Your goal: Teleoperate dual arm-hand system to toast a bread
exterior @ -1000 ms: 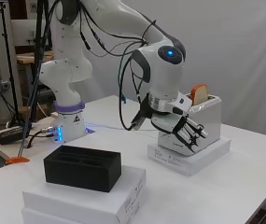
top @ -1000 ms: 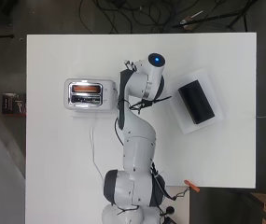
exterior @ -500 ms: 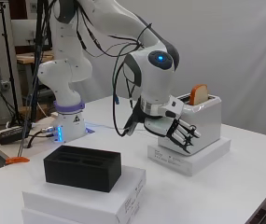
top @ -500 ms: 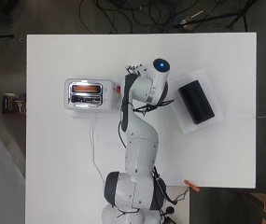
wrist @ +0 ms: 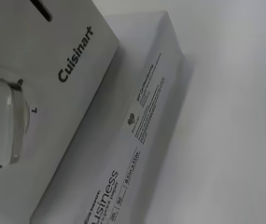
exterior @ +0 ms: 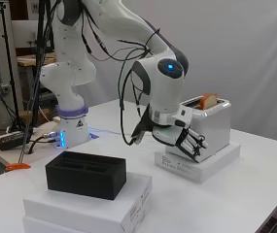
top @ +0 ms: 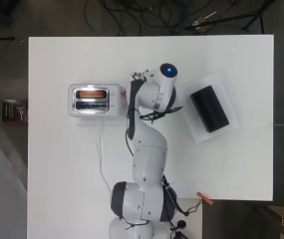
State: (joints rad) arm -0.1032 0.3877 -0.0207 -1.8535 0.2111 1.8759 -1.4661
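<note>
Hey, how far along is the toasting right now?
Done: the bread sits in the toaster slot, its top poking out. In hand: the hand is by the toaster's end face, where the dial is. Left: the bread looks only partly lowered so far.

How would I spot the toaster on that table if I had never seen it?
On the white table stand two flat white boxes. The toaster sits on the box next to the robot's hand: a shiny silver block with bread sticking out. The other box carries a black tray.
</note>
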